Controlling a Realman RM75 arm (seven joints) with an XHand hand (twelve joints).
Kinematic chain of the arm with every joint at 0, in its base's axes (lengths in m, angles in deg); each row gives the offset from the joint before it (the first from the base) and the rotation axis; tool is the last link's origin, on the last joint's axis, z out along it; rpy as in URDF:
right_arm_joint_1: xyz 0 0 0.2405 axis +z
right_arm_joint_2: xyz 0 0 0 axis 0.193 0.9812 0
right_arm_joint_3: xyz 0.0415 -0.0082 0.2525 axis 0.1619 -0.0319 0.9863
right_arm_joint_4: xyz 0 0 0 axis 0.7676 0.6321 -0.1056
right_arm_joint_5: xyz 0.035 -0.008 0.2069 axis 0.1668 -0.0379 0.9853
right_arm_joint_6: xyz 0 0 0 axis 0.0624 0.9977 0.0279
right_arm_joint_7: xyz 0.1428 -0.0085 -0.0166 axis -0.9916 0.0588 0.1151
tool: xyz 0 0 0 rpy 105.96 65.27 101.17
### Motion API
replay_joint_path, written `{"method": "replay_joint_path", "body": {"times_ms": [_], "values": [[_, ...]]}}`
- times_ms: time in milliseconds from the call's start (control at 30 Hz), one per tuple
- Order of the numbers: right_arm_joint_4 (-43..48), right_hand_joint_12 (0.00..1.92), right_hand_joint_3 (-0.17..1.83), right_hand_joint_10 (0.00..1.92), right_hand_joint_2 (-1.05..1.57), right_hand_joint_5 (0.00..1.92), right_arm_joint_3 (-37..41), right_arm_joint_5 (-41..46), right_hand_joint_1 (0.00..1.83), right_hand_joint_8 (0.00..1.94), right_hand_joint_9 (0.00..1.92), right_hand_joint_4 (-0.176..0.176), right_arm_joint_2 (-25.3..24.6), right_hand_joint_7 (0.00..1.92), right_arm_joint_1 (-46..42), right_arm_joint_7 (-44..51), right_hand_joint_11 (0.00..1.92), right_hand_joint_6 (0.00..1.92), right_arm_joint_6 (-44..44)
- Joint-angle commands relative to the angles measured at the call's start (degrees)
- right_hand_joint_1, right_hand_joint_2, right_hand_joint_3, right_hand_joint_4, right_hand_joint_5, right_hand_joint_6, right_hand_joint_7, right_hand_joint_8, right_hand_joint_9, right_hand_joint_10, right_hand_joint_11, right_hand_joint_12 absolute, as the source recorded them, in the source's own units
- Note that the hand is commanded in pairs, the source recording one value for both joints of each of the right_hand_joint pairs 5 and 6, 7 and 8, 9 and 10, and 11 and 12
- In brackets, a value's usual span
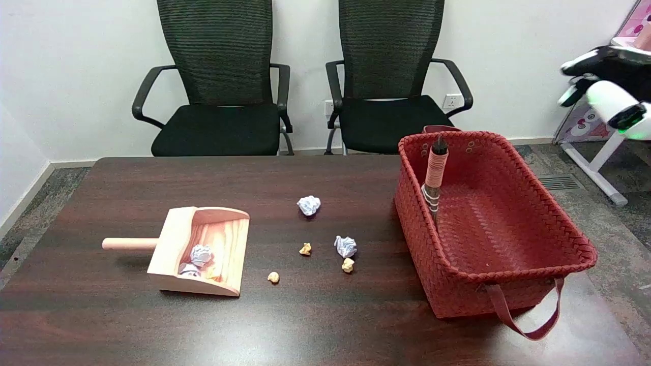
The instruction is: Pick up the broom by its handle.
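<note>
Head view. We are looking down across a dark wooden surface (127,315) toward two black office chairs (216,81) standing against a white wall. At the right a red woven basket (549,254) is resting on the surface, one strap handle hanging over its near end. The broom (436,178) is standing inside the basket, leaning against the left wall near the far left corner; its handle, wrapped in pink cord with a dark tip, is rising just above the rim, while its lower part is disappearing into the basket's interior.

At the upper right edge the right hand (605,63) is hanging in the air, well apart from the basket and above the floor beyond the surface. We are seeing nothing in it, but it is cut by the picture's edge, so we cannot tell how far its fingers are spread.

At the left a wooden dustpan (224,234) is lying on the surface, its round handle pointing left and its mouth facing right. Inside it crumpled paper balls (201,254) are resting with some yellowish scraps. Between the dustpan and the basket we are seeing loose litter: two pale crumpled paper wads (308,205) and three small tan crumbs (305,248), each lying apart from the others except one crumb sitting just beside the nearer wad.
</note>
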Motion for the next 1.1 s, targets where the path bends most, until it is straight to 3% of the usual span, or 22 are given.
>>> {"method": "replay_joint_path", "body": {"times_ms": [33,200,333,600,900,1100], "values": [[-10.09,1.11,1.22,0.67,0.41,0.75,-4.31,-12.00,0.93,0.75,0.67,-0.176,0.93,0.75,1.69,-4.24,1.11,0.75,-9.30],[-13.06,1.02,1.17,0.62,0.25,0.71,-5.61,-15.08,0.93,0.71,0.62,-0.176,1.03,0.71,2.59,-3.89,1.02,0.71,-15.39],[-14.78,0.91,1.10,0.59,0.10,0.47,-8.53,-15.39,0.94,0.47,0.59,-0.176,1.44,0.47,4.35,-3.71,0.91,0.47,-17.13],[-13.17,0.72,0.83,0.43,-0.05,0.37,-17.12,-14.87,0.91,0.37,0.43,-0.176,1.24,0.37,12.44,-3.71,0.72,0.37,-19.43],[-2.97,0.49,0.80,0.31,-0.16,0.35,-25.70,-13.77,0.91,0.35,0.31,-0.176,-4.95,0.35,25.97,-5.06,0.49,0.35,-19.34],[-1.31,0.41,0.80,0.27,-0.20,0.33,-28.43,-13.64,0.91,0.33,0.27,-0.147,-8.71,0.33,29.69,-6.08,0.41,0.33,-19.99]]}}
